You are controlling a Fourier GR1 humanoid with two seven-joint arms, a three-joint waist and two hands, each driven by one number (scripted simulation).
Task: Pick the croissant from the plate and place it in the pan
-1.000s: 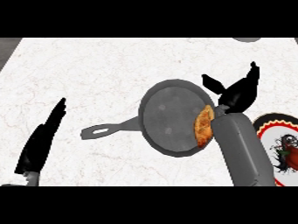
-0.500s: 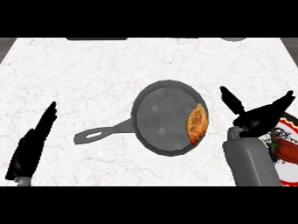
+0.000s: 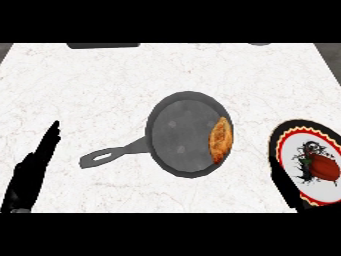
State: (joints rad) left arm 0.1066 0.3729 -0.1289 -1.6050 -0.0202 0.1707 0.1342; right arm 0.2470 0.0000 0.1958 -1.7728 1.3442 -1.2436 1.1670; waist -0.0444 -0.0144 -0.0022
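Observation:
The golden-brown croissant [image 3: 220, 140] lies inside the dark grey pan [image 3: 184, 135], against its right inner wall. The pan sits mid-counter with its handle [image 3: 110, 155] pointing to the lower left. The plate [image 3: 287, 150], black-rimmed with a red and black pattern, stands to the right of the pan at the view's right edge and has no croissant on it. My left hand [image 3: 33, 172] rests at the lower left with straight fingers pointing up, apart from the pan handle. Part of my right hand shows at the lower right, at the plate's near edge.
The white marble counter [image 3: 92, 85] stretches around the pan. A dark flat object [image 3: 103, 45] lies at the far edge, and a small grey thing [image 3: 258, 44] shows at the far right.
My right hand let go of the croissant at the pan's right side, drew back over the plate and is still partly in view. The view shifted, so the pan and plate sit slightly further left.

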